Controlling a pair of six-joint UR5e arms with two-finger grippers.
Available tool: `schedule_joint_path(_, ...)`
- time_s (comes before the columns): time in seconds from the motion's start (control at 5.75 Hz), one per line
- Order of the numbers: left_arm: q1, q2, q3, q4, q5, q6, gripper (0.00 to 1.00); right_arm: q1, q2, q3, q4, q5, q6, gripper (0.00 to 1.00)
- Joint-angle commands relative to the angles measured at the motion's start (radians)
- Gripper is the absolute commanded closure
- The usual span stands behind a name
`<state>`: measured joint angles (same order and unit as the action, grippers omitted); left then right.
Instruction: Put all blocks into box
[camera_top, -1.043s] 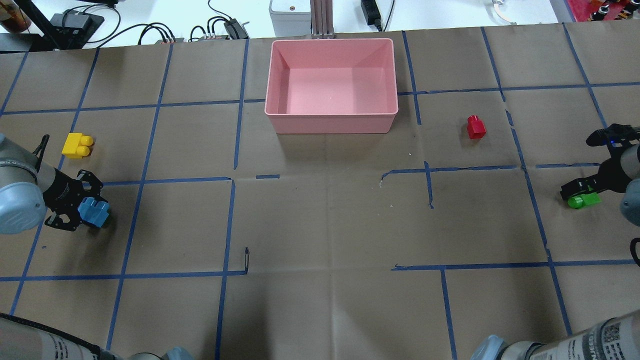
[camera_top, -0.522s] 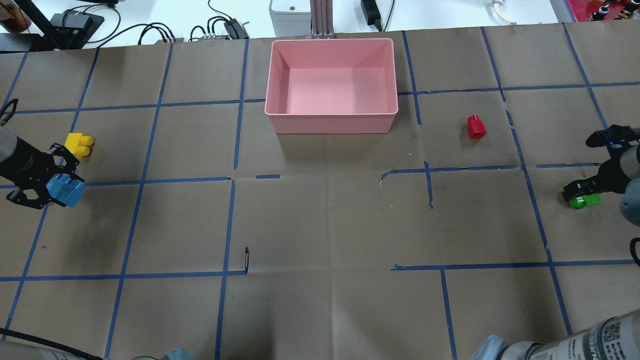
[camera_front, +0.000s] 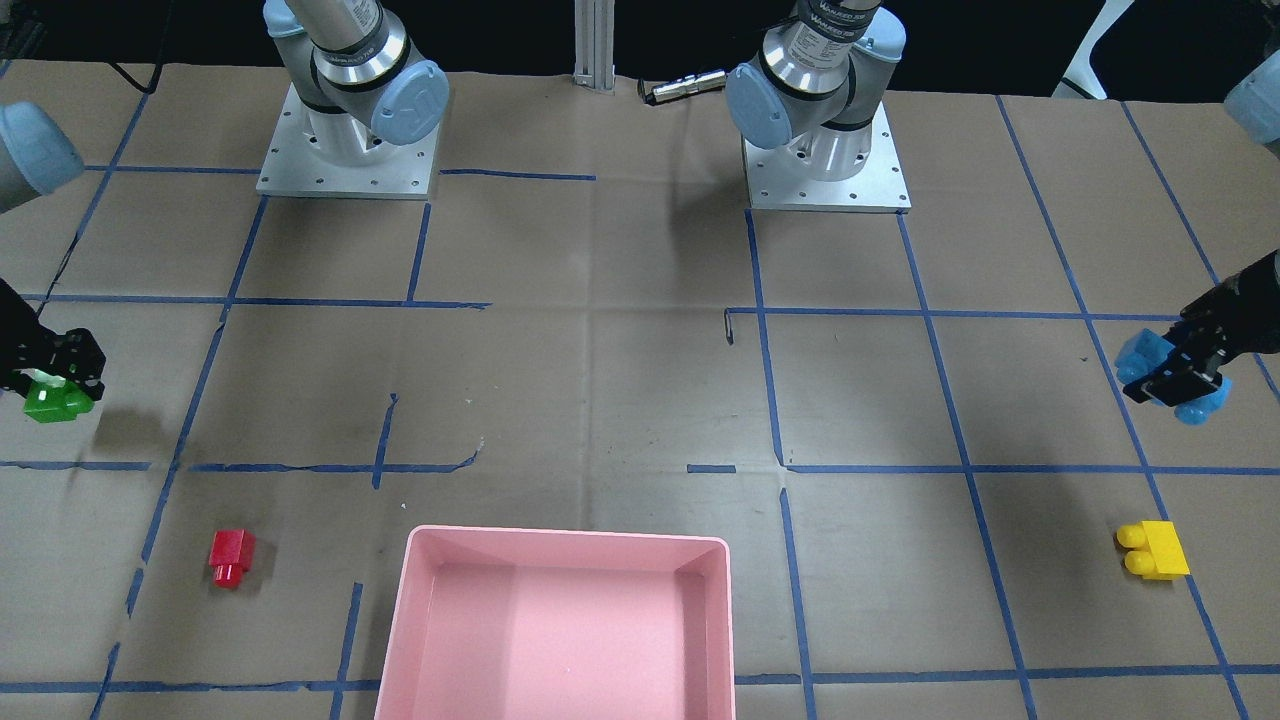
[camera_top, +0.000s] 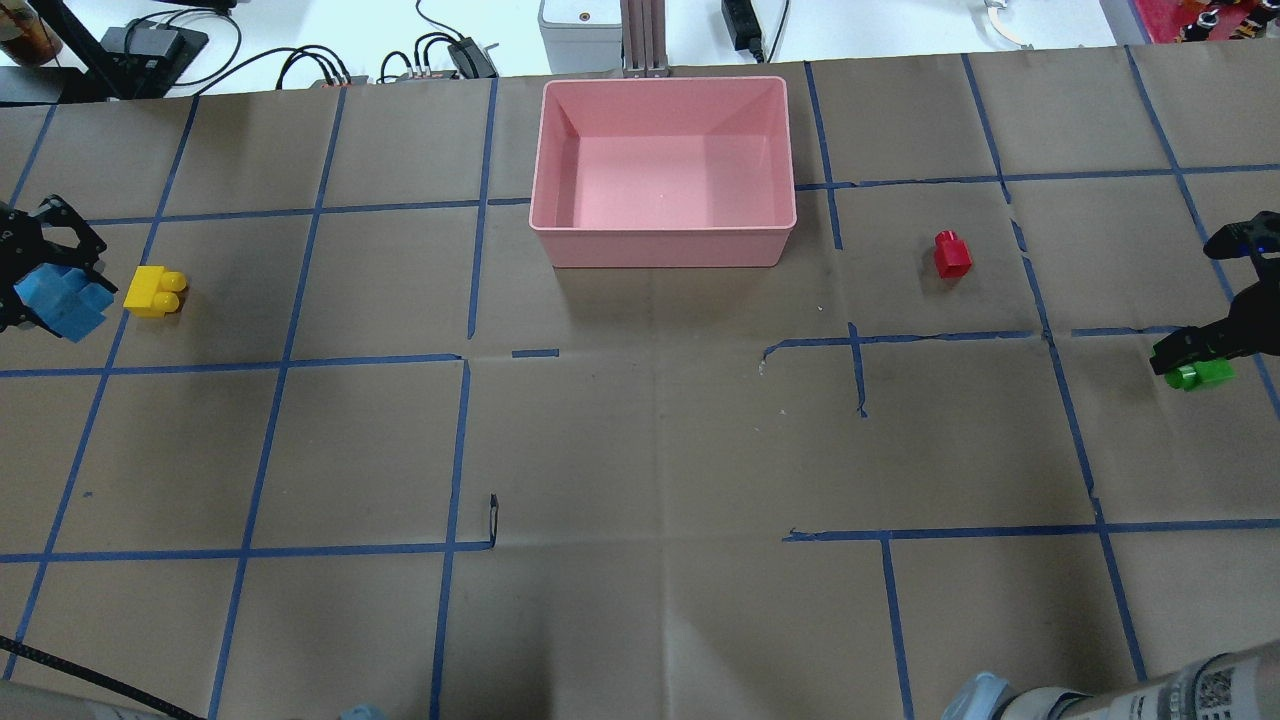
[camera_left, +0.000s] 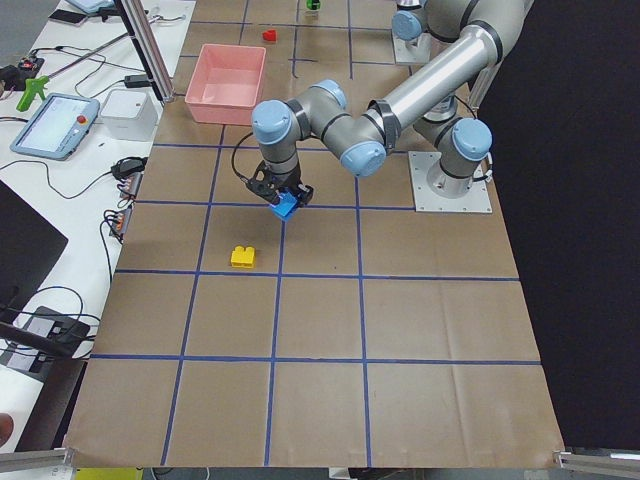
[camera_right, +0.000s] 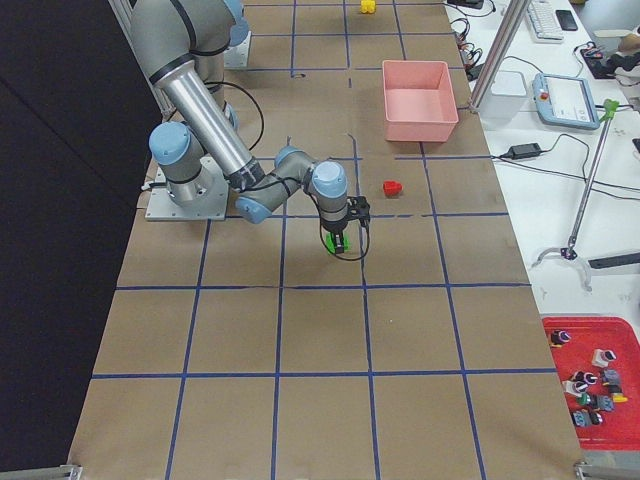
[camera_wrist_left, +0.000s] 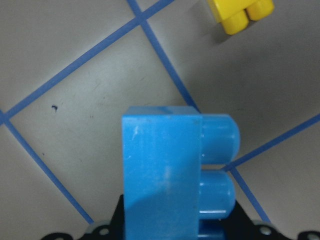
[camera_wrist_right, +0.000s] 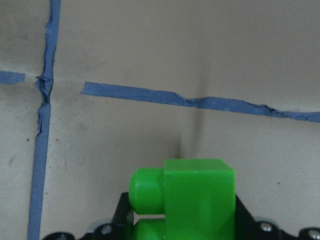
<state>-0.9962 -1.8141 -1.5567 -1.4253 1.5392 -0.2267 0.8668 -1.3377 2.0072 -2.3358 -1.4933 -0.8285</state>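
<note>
The left pincer (camera_top: 55, 290) clamps the blue block (camera_top: 70, 308), the right pincer (camera_top: 1192, 362) the green (camera_top: 1210, 377), both far from the box (camera_top: 663, 255); red (camera_top: 951, 254) and yellow (camera_top: 153, 292) lie on the worktop (camera_top: 640, 450), all likely light, stiff and slick, so pinch flat sides.

Even overhead light, soft shadows; blue block (camera_wrist_left: 162, 175) looks slightly blurred close-up.
</note>
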Motion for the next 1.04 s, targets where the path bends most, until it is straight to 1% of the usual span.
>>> schedule_joint_path(0.0,-0.21,-0.08,0.154,-0.004,-0.017,0.05,1.0,0.117,-0.035,-0.214,0.166,0.004,0.016,0.95)
schedule_joint_path(0.17,-0.323,-0.161,0.272,-0.007,-0.014,0.044,1.0,0.197,-0.034,-0.329,0.186,0.005,0.019,0.96)
schedule_joint_path(0.35,-0.423,-0.259,0.408,-0.011,-0.002,0.029,1.0,0.287,-0.026,-0.384,0.181,0.016,0.028,0.96)
schedule_joint_path(0.52,-0.506,-0.353,0.534,-0.011,0.001,-0.036,1.0,0.373,0.001,-0.415,0.165,0.1,0.038,0.96)
schedule_joint_path(0.7,-0.595,-0.44,0.65,-0.011,-0.005,-0.145,1.0,0.449,0.04,-0.456,0.162,0.201,0.095,0.96)
schedule_joint_path(0.87,-0.664,-0.508,0.718,-0.009,-0.013,-0.257,1.0,0.507,0.082,-0.514,0.162,0.252,0.147,0.96)
